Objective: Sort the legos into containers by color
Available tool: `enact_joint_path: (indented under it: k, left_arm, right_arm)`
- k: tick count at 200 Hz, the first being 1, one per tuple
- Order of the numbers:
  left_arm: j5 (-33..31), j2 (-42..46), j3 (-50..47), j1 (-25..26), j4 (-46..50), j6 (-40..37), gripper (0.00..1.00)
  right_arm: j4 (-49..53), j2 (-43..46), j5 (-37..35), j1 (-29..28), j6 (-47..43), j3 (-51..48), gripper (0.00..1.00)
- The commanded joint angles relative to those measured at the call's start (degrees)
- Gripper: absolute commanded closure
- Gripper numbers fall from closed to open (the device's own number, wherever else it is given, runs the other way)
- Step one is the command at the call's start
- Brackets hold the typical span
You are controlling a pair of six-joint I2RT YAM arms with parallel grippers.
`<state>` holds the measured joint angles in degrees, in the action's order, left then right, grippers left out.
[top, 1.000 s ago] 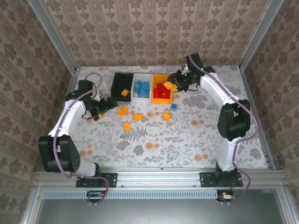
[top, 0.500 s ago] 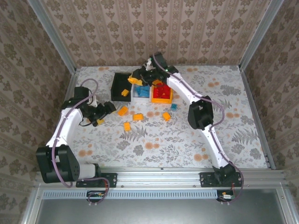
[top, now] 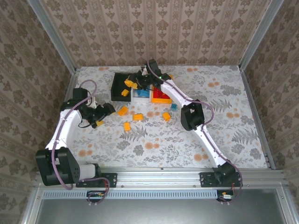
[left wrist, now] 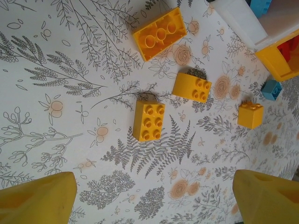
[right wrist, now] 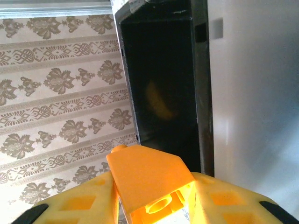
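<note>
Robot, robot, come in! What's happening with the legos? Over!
Right fingers shut on a yellow brick, above the black bin. Left fingers open over four loose yellow bricks. Nothing blocking the bin.

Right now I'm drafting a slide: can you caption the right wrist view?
Right gripper holds a yellow-orange brick, with the open black bin just ahead.

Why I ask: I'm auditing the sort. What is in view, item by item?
black bin: one, black, row's left end.
binned brick: one, yellow-orange, in black bin.
white bin: one, white, middle, holding blue bricks.
orange bin: one, orange, right end, holding red bricks.
loose bricks: four, yellow-orange, table before bins.
stray brick: one, blue, beside orange bin.
held brick: one, yellow-orange, above black bin.
left fingers: two, yellow, open above loose bricks.
right fingers: two, yellow, shut on held brick.
</note>
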<state>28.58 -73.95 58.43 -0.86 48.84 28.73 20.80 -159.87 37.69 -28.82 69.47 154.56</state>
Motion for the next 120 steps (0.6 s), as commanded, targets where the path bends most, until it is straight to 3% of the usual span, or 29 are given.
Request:
enact_joint_path:
  k: [1, 43, 120]
  left_arm:
    - [0.46, 1.71, -1.1, -0.44, 1.69, -1.46, 0.12]
    - [0.49, 1.46, -1.53, -0.64, 1.36, -1.56, 0.12]
    - [0.42, 0.68, -0.41, -0.83, 1.09, -1.07, 0.12]
  right_arm:
    - [-2.41, -1.08, -1.26, -0.54, 2.72, 2.7, 0.55]
    - [-3.54, -1.52, -1.09, -0.54, 3.15, 2.73, 0.43]
    - [-2.2, 0.98, 0.38, -0.05, 1.93, 2.98, 0.42]
